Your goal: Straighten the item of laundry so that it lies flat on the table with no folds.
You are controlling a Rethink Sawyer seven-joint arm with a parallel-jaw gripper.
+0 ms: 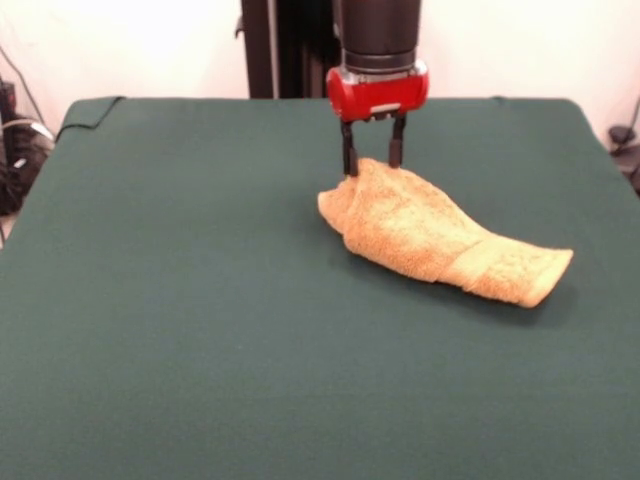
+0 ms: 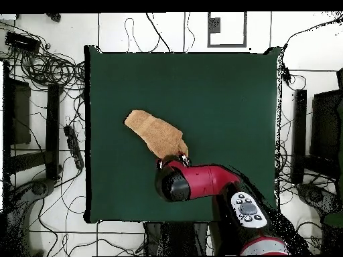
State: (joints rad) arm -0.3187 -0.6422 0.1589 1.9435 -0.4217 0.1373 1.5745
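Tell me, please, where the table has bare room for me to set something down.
Most of the table is bare: the whole near strip below the towel, and the wide stretch to the picture's left of it in the front view. It is crowded only at the towel's far end, where the gripper stands over it.

even bright light, soft shadows, perhaps slight blur

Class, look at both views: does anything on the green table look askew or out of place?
Yes: the towel lies bunched and folded over itself, slanting across the table rather than flat. The hand stands at its raised end.
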